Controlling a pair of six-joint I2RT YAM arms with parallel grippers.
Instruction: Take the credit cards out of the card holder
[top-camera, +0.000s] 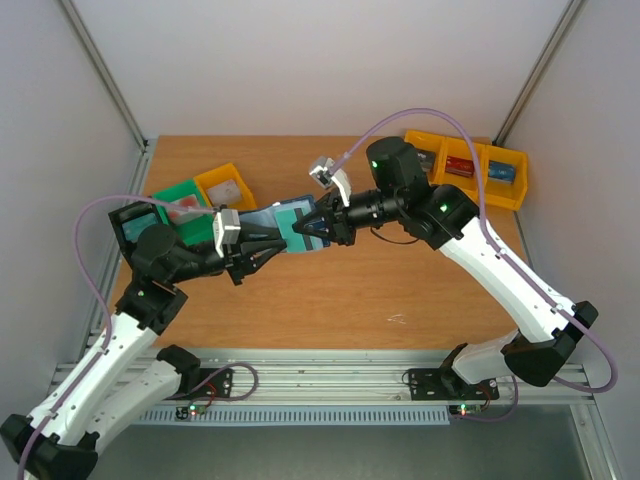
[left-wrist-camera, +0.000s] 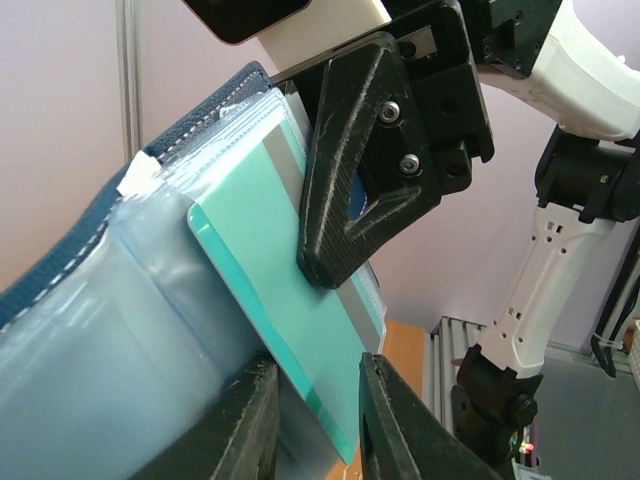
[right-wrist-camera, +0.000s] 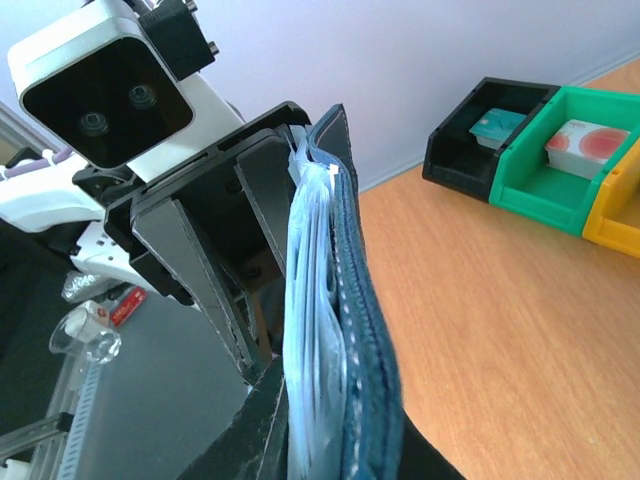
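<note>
From above, one navy card holder (top-camera: 283, 226) hangs over the middle of the worktop (top-camera: 350, 290), stretched between the two arms. The left pincer (top-camera: 272, 240) has its left end and the right pincer (top-camera: 303, 228) its right end. One teal card (top-camera: 293, 214) shows on its upper face. Near the far left corner stand three bins: one black bin (top-camera: 135, 222), one green bin (top-camera: 178, 193) and one yellow bin (top-camera: 228, 186). At the far right corner is a row of yellow bins (top-camera: 470, 165), three as far as I can tell. The print on their contents is too small to read. In the left wrist view the card holder's clear, pale pockets fill the left side, edged in navy with white stitching. The single teal card (left-wrist-camera: 270, 290) sticks out of them at a slant and carries no legible writing. One black finger (left-wrist-camera: 365, 170) of the right pincer presses flat on the card's face. The left pincer's own jaws stand narrow at the bottom edge, with the pocket layers and the card's lower corner between them. In the right wrist view the card holder (right-wrist-camera: 355, 330) is seen edge-on, upright, navy cover on the right and clear pockets on the left. It sits clamped between the right pincer's narrow jaws at the bottom, and the left pincer's fingers (right-wrist-camera: 215, 270) close on it from the far side. The three bins line the worktop edge behind, and their labels are unreadable.
</note>
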